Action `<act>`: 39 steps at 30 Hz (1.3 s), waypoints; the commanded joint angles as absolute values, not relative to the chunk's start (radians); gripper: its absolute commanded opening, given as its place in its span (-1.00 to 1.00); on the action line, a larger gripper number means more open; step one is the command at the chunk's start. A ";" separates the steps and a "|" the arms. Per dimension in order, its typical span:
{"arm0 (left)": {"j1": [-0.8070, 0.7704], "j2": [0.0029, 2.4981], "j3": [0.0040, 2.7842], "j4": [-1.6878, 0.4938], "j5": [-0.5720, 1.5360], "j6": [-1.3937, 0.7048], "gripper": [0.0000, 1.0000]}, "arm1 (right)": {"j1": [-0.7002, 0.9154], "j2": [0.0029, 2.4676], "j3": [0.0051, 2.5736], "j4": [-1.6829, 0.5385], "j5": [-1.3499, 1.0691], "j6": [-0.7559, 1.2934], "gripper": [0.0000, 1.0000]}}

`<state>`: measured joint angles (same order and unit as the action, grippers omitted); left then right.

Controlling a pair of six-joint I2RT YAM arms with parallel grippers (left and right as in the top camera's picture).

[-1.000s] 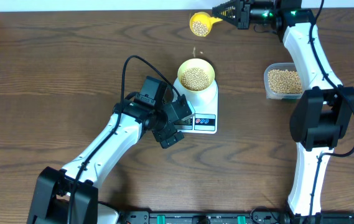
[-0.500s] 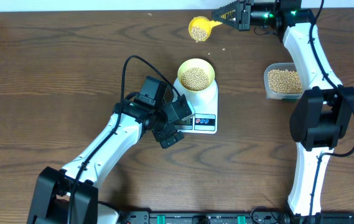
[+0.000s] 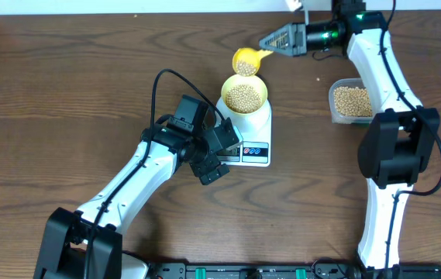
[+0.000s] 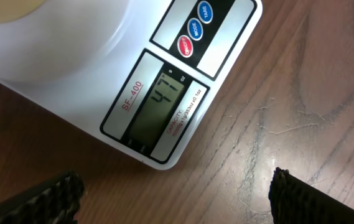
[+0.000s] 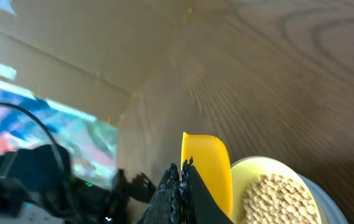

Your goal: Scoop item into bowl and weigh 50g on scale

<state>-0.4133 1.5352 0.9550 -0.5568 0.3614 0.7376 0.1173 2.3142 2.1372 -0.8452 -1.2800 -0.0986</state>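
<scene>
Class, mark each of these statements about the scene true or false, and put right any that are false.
1. The scale shows 47 on its display. True.
2. The bowl on the scale is empty. False: it holds beans.
3. The right claw is shut on the yellow scoop. True.
4. The left claw grips the scale. False: it is open beside the display end and holds nothing.
5. The clear tub stands on the scale. False: it stands on the table, apart from the scale.
</scene>
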 commanded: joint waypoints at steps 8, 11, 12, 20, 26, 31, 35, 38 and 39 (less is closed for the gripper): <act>-0.411 1.532 0.953 -0.560 0.374 0.748 0.95 | 0.157 2.294 2.148 -0.914 -1.000 -0.320 -0.98; -0.411 1.532 0.953 -0.560 0.374 0.748 0.96 | 0.174 2.294 2.148 -0.931 -0.989 -0.382 -0.98; -0.411 1.532 0.953 -0.560 0.374 0.748 0.96 | 0.178 2.294 2.148 -0.930 -0.990 -0.382 -0.98; -0.411 1.532 0.953 -0.560 0.374 0.748 0.96 | 0.189 2.272 2.148 -0.930 -0.970 -0.437 -0.98; -0.411 1.532 0.953 -0.560 0.374 0.748 0.96 | 0.192 2.242 2.148 -0.944 -0.945 -0.491 -0.98; -0.411 1.532 0.953 -0.560 0.374 0.748 0.96 | 0.192 2.236 2.148 -0.948 -0.926 -0.484 -0.98; -0.411 1.532 0.953 -0.560 0.374 0.748 0.96 | 0.192 2.236 2.148 -0.927 -0.902 -0.447 -0.98; -0.411 1.532 0.953 -0.560 0.374 0.748 0.96 | 0.195 2.236 2.148 -0.946 -0.952 -0.494 -0.98; -0.411 1.532 0.953 -0.560 0.374 0.748 0.96 | 0.196 2.236 2.148 -0.929 -0.941 -0.485 -0.98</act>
<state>-0.4133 1.5352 0.9550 -0.5568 0.3614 0.7376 0.1883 2.2707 2.1372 -0.9417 -0.9119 -0.4610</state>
